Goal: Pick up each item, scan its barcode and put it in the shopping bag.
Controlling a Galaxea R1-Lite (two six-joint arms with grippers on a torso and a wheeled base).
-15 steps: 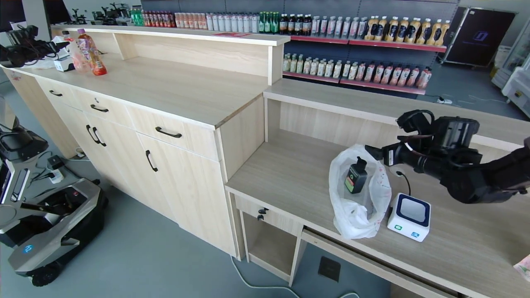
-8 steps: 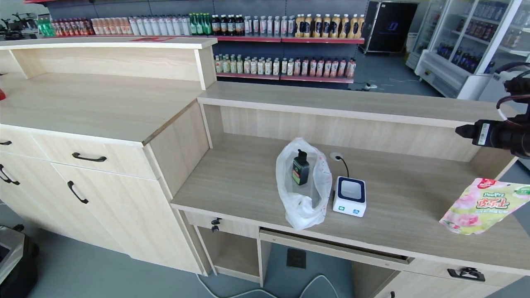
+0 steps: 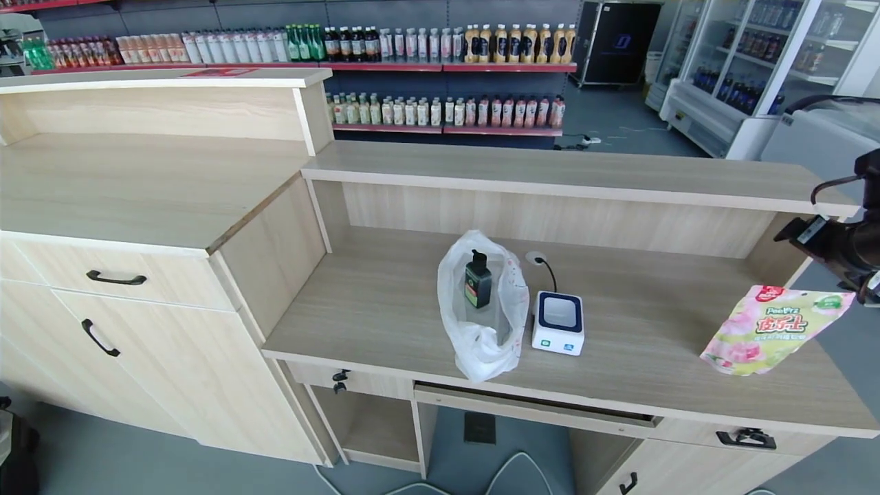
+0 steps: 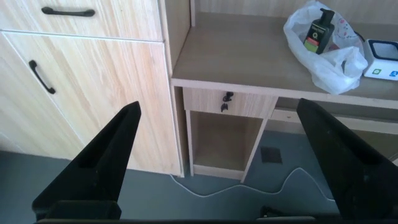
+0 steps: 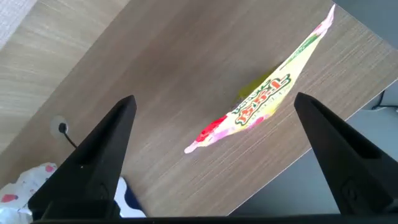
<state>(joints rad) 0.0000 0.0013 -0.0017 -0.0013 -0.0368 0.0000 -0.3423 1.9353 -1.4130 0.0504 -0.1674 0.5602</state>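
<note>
A white plastic shopping bag (image 3: 481,330) stands open on the low wooden desk (image 3: 385,309), with a dark pump bottle (image 3: 477,280) upright inside. A white barcode scanner (image 3: 557,321) sits right beside the bag. A pink and green pouch (image 3: 777,328) stands upright near the desk's right end. My right gripper (image 3: 787,235) hovers open above and behind the pouch (image 5: 261,102), holding nothing. My left gripper (image 4: 219,106) is open and high in front of the cabinets, far from the bag (image 4: 323,50) and bottle (image 4: 316,34).
A taller counter (image 3: 137,185) with drawers stands to the left, and a raised ledge (image 3: 564,172) runs along the desk's back. A shallow pull-out tray (image 3: 536,405) sits under the front edge. Drink shelves (image 3: 440,75) and glass fridges (image 3: 749,62) stand behind.
The head camera has swung right, bringing the pouch into view. Relative to the bag and scanner, my right gripper has moved from above them to the desk's right end.
</note>
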